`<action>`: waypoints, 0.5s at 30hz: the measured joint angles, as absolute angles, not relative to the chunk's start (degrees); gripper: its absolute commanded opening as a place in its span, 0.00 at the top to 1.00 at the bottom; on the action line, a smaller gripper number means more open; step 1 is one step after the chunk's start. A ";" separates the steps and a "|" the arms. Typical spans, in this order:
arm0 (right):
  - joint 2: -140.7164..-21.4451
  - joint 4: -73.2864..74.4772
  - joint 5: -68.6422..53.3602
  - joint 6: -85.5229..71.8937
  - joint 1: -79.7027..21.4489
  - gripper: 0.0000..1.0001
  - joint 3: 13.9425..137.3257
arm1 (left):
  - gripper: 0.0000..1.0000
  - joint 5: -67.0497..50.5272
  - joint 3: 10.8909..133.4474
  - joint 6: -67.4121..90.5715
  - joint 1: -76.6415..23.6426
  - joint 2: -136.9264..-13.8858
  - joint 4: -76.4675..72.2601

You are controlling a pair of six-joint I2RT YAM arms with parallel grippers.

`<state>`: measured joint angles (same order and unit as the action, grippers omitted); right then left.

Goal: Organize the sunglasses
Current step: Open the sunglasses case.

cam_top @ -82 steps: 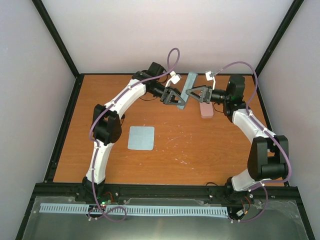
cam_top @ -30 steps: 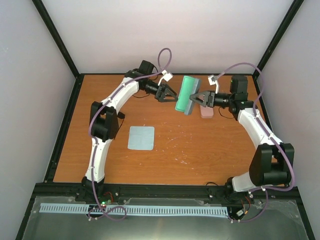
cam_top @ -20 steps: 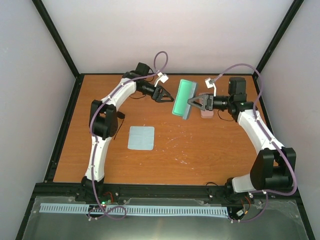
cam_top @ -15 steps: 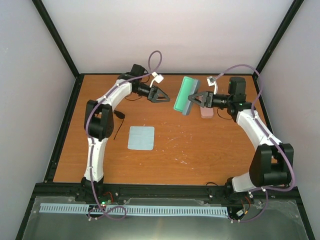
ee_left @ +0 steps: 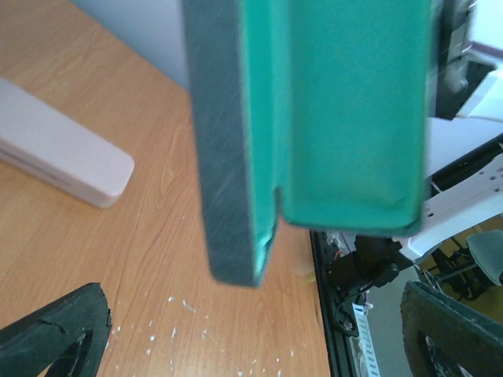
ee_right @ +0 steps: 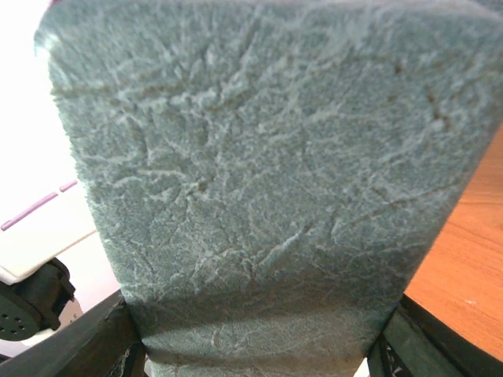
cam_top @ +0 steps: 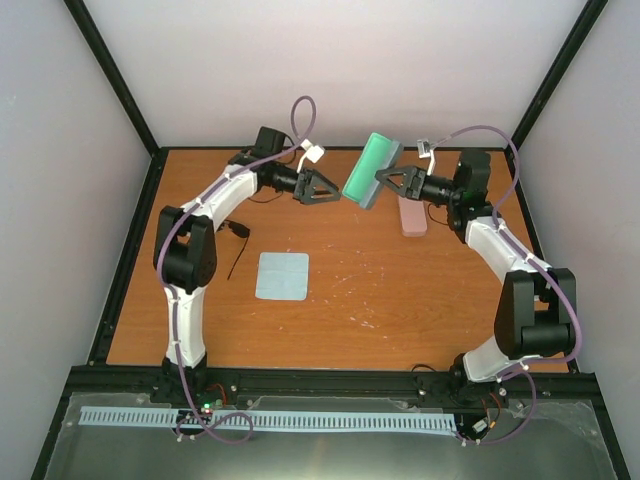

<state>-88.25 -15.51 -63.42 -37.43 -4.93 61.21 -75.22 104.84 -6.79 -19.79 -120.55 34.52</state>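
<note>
My right gripper (cam_top: 392,181) is shut on the blue-grey case (cam_top: 370,170) and holds it above the back of the table, open, with its green lining towards the left arm. In the right wrist view the case's textured outside (ee_right: 259,173) fills the frame between my fingers (ee_right: 86,345). My left gripper (cam_top: 322,187) is open and empty, just left of the case; its wrist view shows the green inside (ee_left: 354,110). The black sunglasses (cam_top: 238,232) lie on the table beside the left arm. The red pair is out of view.
A pink case (cam_top: 412,215) lies on the table under the right gripper and also shows in the left wrist view (ee_left: 63,153). A light-blue cloth (cam_top: 282,275) lies left of centre. Black frame rails edge the table (cam_top: 450,290).
The case was closed between both grippers; it now hangs open in the right gripper, lifted a little. The left gripper let go and drew back left, uncovering the black sunglasses.
</note>
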 measured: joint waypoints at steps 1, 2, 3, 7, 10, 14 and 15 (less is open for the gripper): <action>-88.25 -17.43 -63.35 -38.63 -4.93 0.97 60.80 | 0.01 -74.65 103.70 -6.15 -20.10 -120.40 33.58; -88.25 -19.22 -63.35 -39.94 -4.93 0.97 60.38 | 0.01 -73.69 102.00 -5.23 -20.45 -120.11 32.18; -88.25 -20.38 -63.29 -40.69 -4.93 0.97 60.10 | 0.00 -73.23 100.79 -4.29 -20.69 -119.85 31.14; -88.25 -23.20 -62.96 -43.00 -5.04 0.97 59.70 | 0.01 -71.46 99.00 -0.89 -21.41 -119.59 26.94; -88.25 -24.18 -62.94 -43.59 -5.32 0.97 59.70 | 0.01 -70.96 99.07 0.89 -21.78 -119.37 24.40; -88.25 -24.18 -62.96 -43.75 -5.93 0.97 59.70 | 0.08 -70.61 100.05 2.76 -22.26 -119.33 22.09; -88.25 -24.16 -62.94 -43.72 -6.11 0.97 59.70 | 0.10 -70.50 100.31 3.27 -22.37 -119.33 21.65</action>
<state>-88.25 -24.16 -62.94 -43.72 -6.11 59.70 -70.50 100.31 3.27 -22.37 -119.33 21.65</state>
